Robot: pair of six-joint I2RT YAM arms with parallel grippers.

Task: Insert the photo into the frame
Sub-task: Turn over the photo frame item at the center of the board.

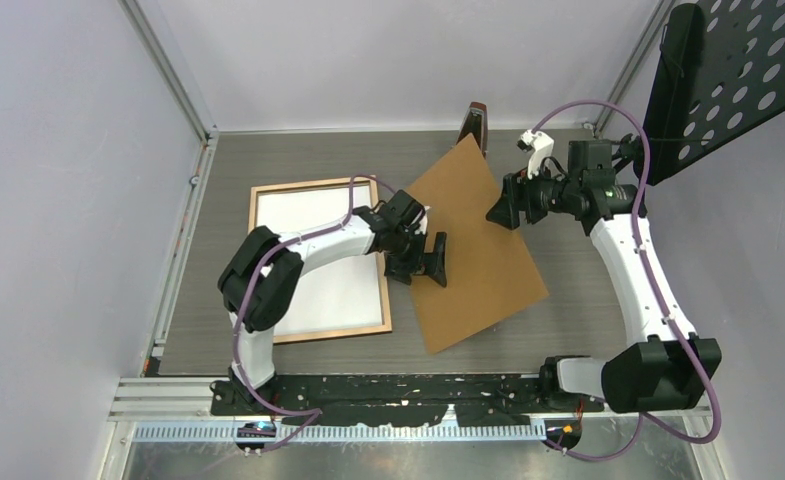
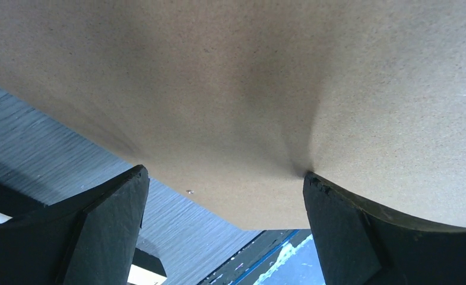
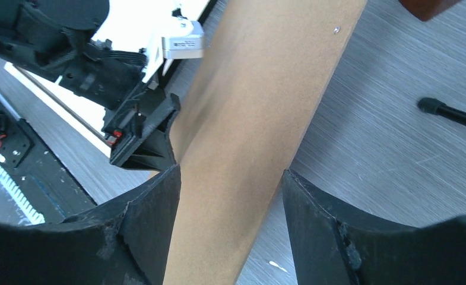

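Left end effector (image 1: 420,270), spread and empty, touches the board (image 1: 478,270) beside the frame (image 1: 308,184), centre left, with the photo (image 1: 308,215) seemingly inside, white side up. Right end effector (image 1: 496,212), farther back, gapes at the board's edge; a shallow pinch could drop it.

Logged plain brown backing sheet (image 1: 478,250), light-wood frame (image 1: 308,184), white-backed photo (image 1: 313,215), grey streaked worktop (image 1: 588,280), black hole-dotted panel (image 1: 728,80).

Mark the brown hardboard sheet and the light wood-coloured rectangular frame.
Brown hardboard sheet (image 1: 483,262), top view, middle of its bare face.
Light wood-coloured rectangular frame (image 1: 333,333), top view, its near border strip.
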